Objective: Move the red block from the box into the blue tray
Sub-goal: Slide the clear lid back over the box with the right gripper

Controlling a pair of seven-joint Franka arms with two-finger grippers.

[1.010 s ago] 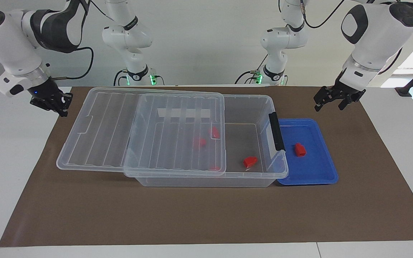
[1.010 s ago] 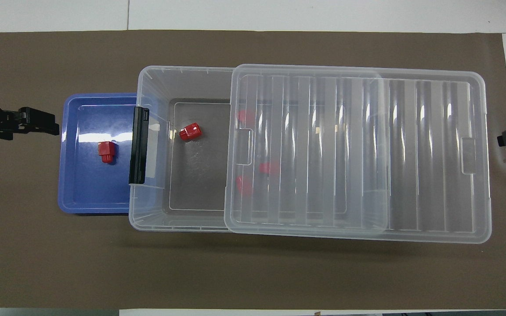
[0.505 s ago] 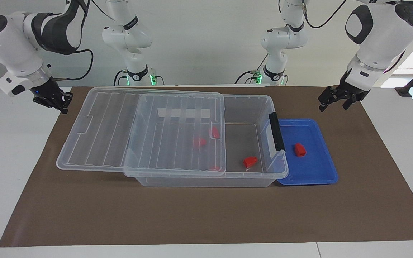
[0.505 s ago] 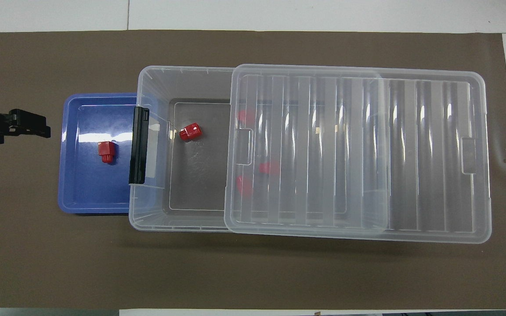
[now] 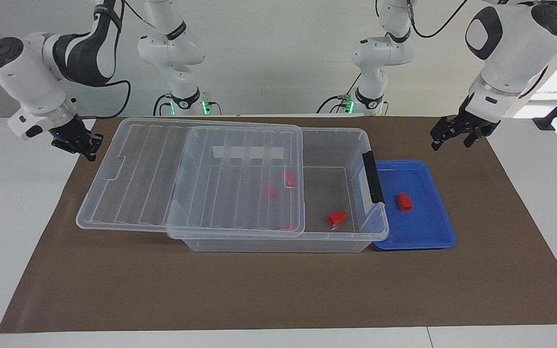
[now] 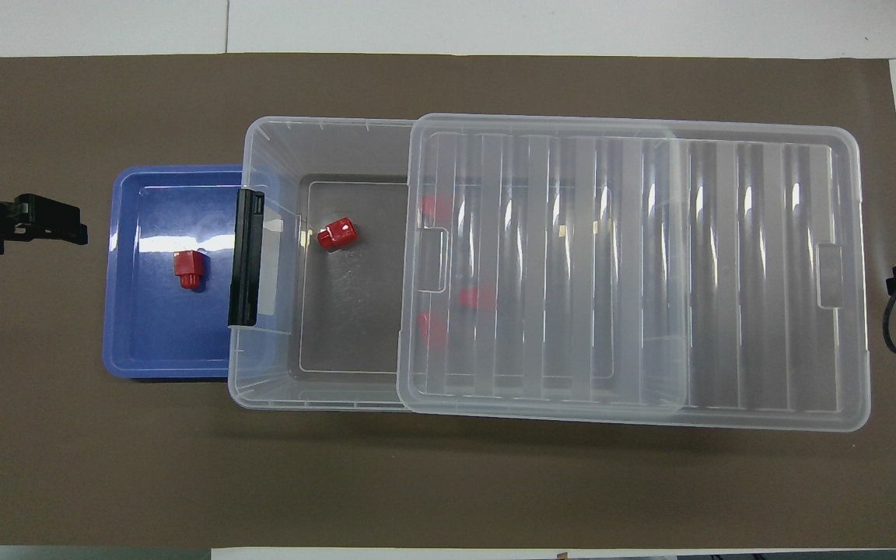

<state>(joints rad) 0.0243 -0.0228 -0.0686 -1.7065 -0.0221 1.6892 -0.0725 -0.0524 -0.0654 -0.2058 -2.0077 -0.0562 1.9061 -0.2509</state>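
Likely light, stiff and slick, the red block point(image 5: 337, 218) in the box point(image 5: 356, 145) suits a grip across its chunky body; left gripper point(image 5: 457, 136) fingers spread empty beside the blue tray point(image 5: 445, 227), right gripper point(image 5: 81, 145) fingers closed empty.

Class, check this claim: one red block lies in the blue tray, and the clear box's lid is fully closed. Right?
Not quite. The red block does lie in the blue tray, but the box's lid is slid partway off, as the overhead view shows.
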